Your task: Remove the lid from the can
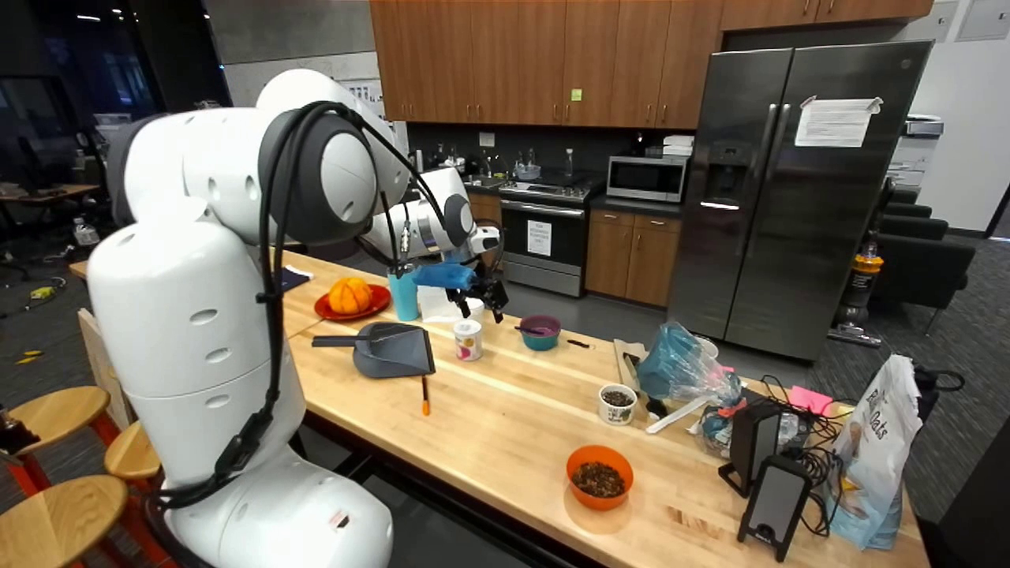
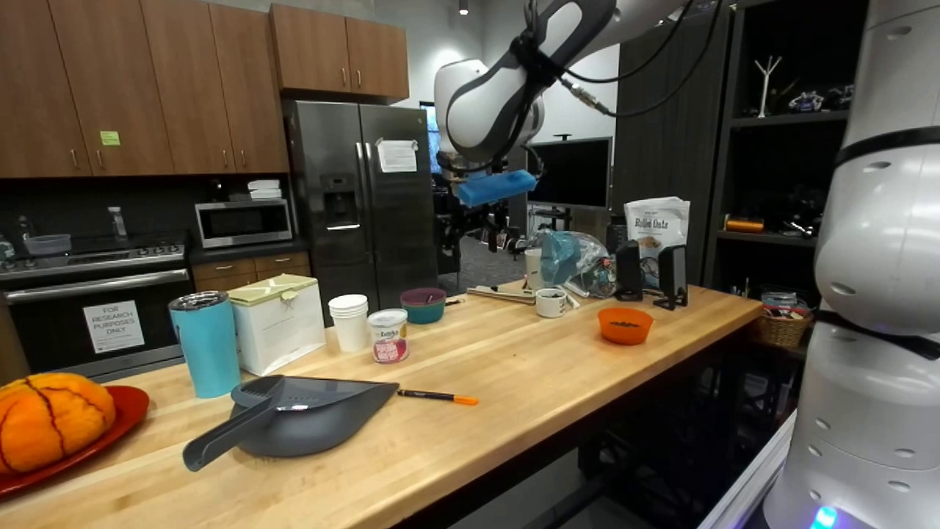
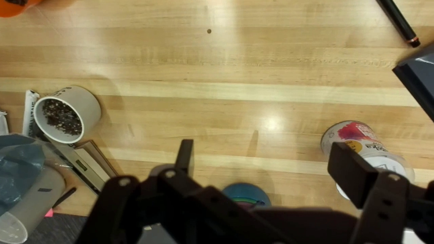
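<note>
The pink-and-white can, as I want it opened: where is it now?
In an exterior view, the can stands on the table left of centre, just right of the stacked white cups and beyond the gray dustpan.

Can (image 3: 359,139), lid (image 3: 388,162) on, partly behind the gripper (image 3: 262,159), whose fingers are spread wide above a wooden table (image 3: 220,67). To the upper right of the can: dustpan (image 3: 420,76) and pen (image 3: 398,22). To its left: partly hidden blue bowl (image 3: 244,190), then cup (image 3: 89,105) of dark grains (image 3: 61,117) and, farthest off, orange bowl (image 3: 13,11).
</note>
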Controlling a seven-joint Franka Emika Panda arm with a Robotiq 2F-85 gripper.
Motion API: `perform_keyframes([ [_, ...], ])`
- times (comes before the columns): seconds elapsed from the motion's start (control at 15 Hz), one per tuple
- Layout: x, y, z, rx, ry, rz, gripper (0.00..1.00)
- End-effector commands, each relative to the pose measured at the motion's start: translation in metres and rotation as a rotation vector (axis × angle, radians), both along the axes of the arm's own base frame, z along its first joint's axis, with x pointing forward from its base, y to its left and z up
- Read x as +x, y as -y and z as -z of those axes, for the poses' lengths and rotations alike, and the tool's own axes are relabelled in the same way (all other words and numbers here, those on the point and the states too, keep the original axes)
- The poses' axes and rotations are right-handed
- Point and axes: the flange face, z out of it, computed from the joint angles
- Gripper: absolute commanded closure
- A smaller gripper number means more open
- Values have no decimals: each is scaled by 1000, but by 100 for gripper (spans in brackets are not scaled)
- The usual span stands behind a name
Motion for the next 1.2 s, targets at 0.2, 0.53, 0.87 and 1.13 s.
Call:
perform_keyframes([
  [0.2,46,-21,6,73,40,53,0],
  [0.53,77,-22,32,90,29,153,0],
  [0.87,101,-35,58,147,4,198,0],
  [1.13,112,-49,66,172,1,203,0],
])
